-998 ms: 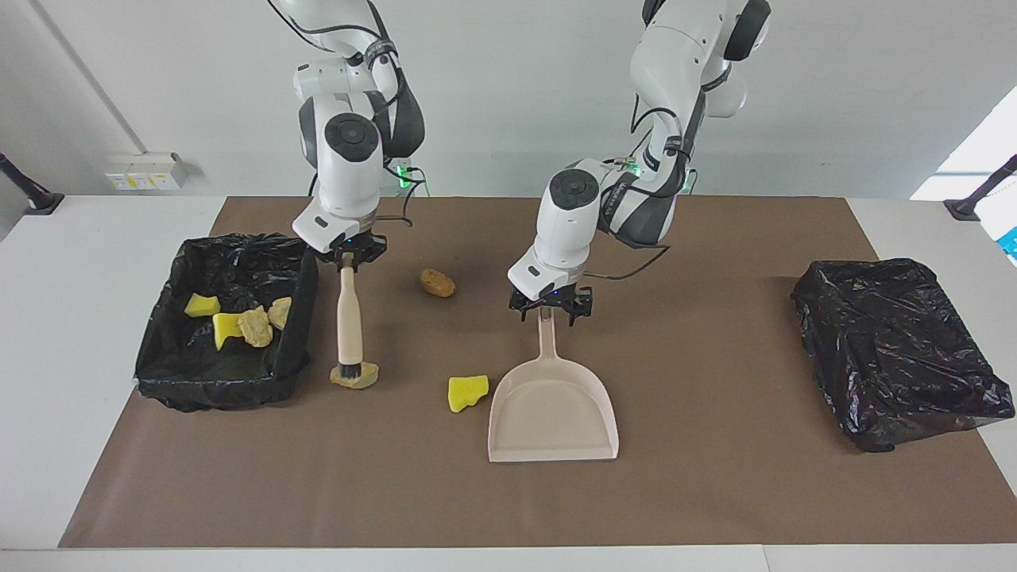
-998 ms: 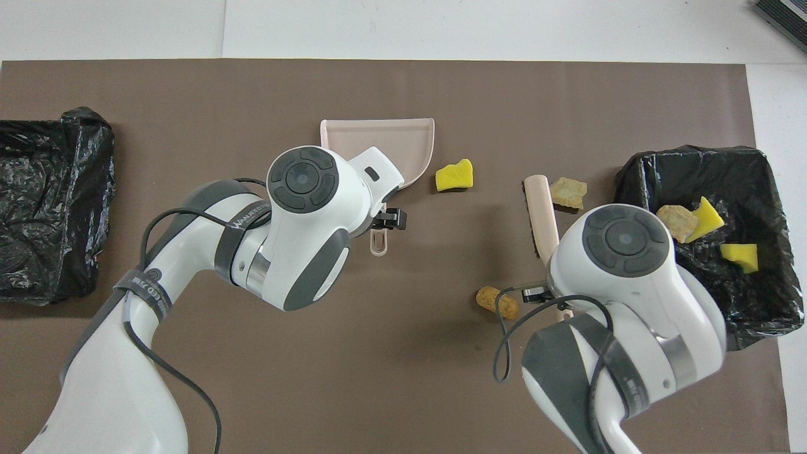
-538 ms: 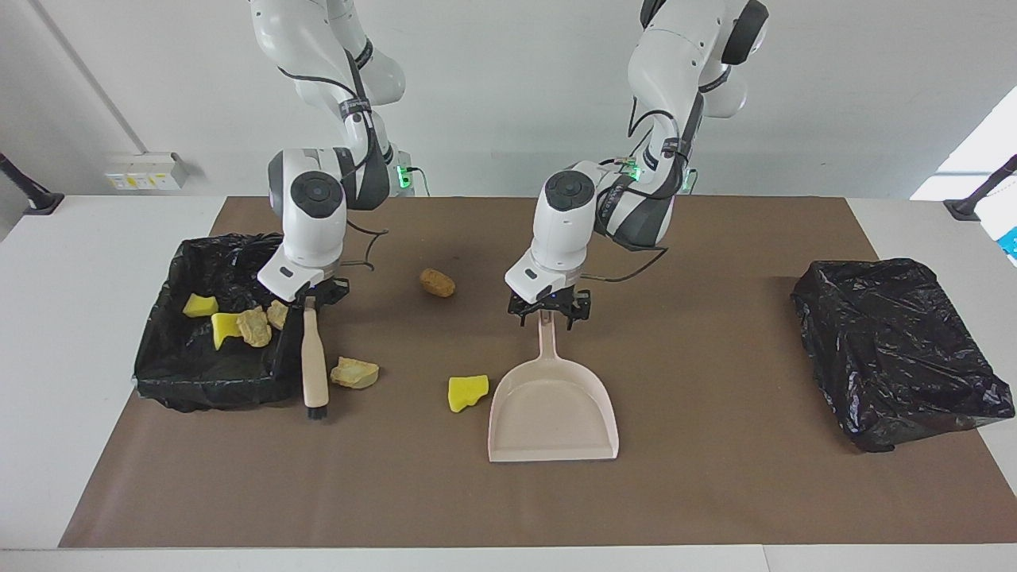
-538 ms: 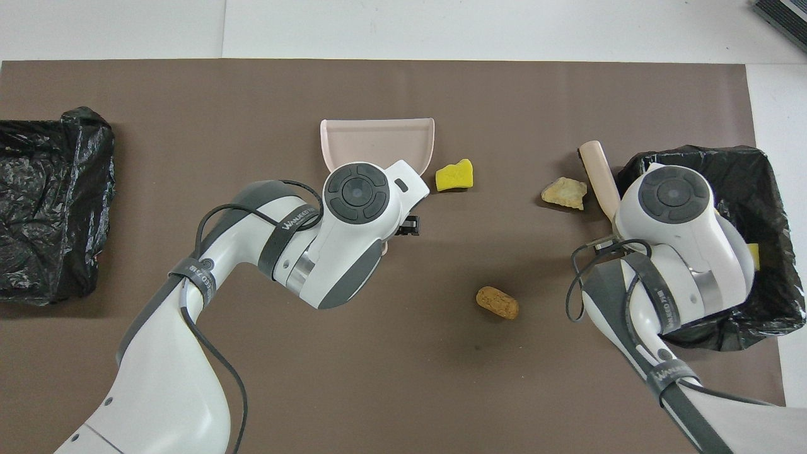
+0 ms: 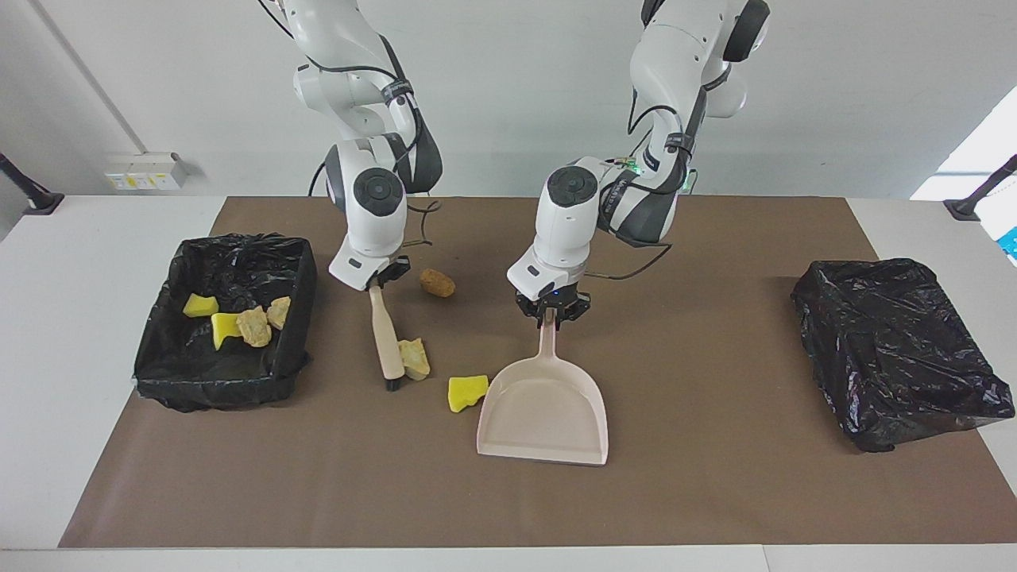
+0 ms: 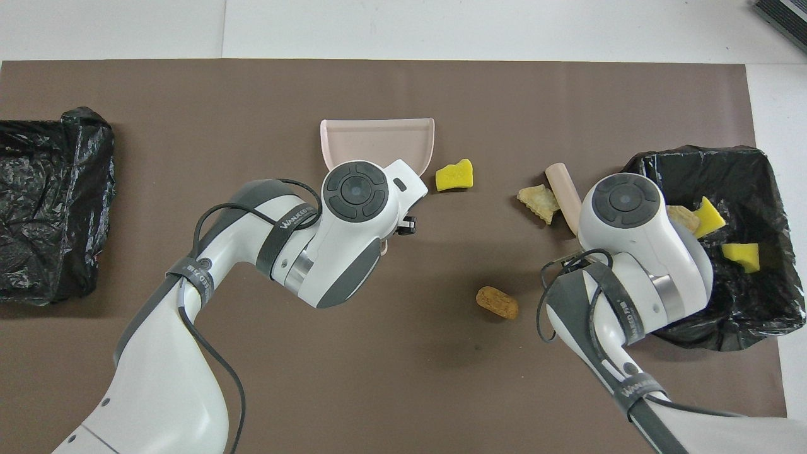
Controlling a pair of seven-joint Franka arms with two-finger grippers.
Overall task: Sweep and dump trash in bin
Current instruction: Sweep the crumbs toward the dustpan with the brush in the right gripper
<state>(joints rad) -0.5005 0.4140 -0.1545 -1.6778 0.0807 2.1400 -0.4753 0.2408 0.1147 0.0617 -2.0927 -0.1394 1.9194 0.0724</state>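
My right gripper (image 5: 380, 280) is shut on the handle of the beige brush (image 5: 387, 342), which slants down to the mat. Its bristle end touches a tan lump of trash (image 5: 413, 359), also seen in the overhead view (image 6: 537, 200). A yellow sponge piece (image 5: 467, 392) lies beside the mouth of the beige dustpan (image 5: 544, 413). My left gripper (image 5: 548, 311) is shut on the dustpan's handle. A brown lump (image 5: 437, 282) lies nearer to the robots. The black-lined bin (image 5: 300, 318) at the right arm's end holds several yellow and tan scraps.
A second black-bagged bin (image 5: 898, 349) stands at the left arm's end of the table. A brown mat (image 5: 715, 492) covers the table. In the overhead view my wrists hide both gripper tips and part of the dustpan (image 6: 372, 135).
My right arm swung the brush from beside the bin toward the dustpan, pushing the tan lump closer to the yellow sponge. The dustpan's mouth turned slightly toward the sponge.
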